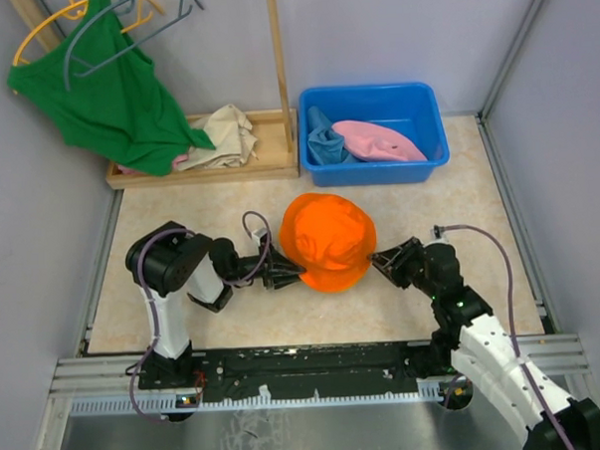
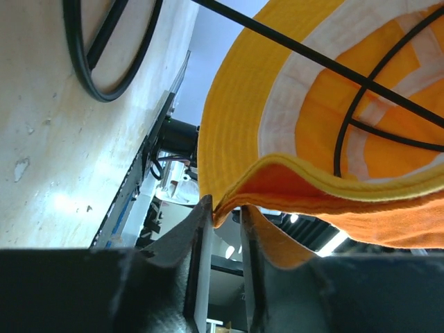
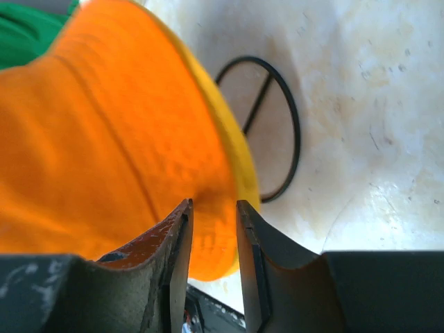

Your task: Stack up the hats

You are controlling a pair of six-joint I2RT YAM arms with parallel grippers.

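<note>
Slippage is the main worry: the bright orange hat (image 1: pixel 328 242) sits at the centre of the frame on a black wire stand, its underside yellow-orange, and its brim is floppy. The left gripper (image 1: pixel 287 273) meets the brim at its lower left, the right gripper (image 1: pixel 377 260) at its right edge. Each has its jaws narrowly parted with brim fabric at the tips. Whether either pinches the cloth or merely brackets it, I cannot tell. If 1 side drags while the other is loose, the hat could skew on its stand. The light blue hat (image 1: pixel 323 144) and pink hat (image 1: pixel 378 140) lie in the blue bin (image 1: pixel 377 173) at upper right, not yet stacked. Only the overhead view shows those 2. Only the left wrist view shows the yellow-orange lining under the orange, and the right wrist view gives just its yellow rim.
</note>
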